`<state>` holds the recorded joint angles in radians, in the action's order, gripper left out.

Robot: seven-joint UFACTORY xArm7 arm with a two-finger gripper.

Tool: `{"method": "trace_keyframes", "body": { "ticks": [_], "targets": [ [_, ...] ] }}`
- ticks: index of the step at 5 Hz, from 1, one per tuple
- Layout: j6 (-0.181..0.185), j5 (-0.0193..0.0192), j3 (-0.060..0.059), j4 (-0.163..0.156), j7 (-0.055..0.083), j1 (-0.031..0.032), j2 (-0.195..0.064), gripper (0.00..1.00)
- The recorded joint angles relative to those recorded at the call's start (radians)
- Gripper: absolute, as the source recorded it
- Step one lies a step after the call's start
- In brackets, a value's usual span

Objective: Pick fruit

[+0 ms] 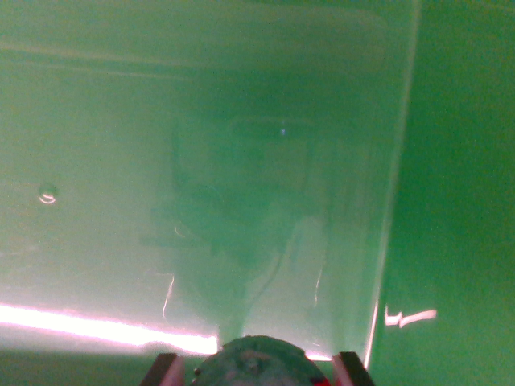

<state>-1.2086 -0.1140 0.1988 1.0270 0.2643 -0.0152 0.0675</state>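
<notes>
The end effector (256, 371) grips a dark round fruit (251, 363) between its red fingers (163, 371). Glossy green surface (201, 161) lies beyond it, so the fruit seems lifted clear

no legible text, possibly lost in glare

ahead: bare green surface (201, 161), open | wrist view's right: raised edge (394, 201)

round dark-green fruit (256, 362): 1 | red gripper fingers (163, 371): 2 | glossy green surface (201, 161): 1 | bright glare strip (105, 328): 1
</notes>
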Motion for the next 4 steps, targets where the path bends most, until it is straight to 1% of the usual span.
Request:
{"method": "trace_keyframes", "body": {
  "ticks": [1,2,3,4],
  "targets": [
    [0.0,0.0,0.0,0.0,0.0,0.0,0.0,1.0],
    [-0.047,-0.0017,0.001,0.027,0.001,0.0028,0.021,1.0],
    [-0.047,-0.0017,0.001,0.027,0.001,0.0028,0.021,1.0],
    [-0.088,-0.0033,0.001,0.05,0.002,0.0053,0.038,1.0]
  ]
}}
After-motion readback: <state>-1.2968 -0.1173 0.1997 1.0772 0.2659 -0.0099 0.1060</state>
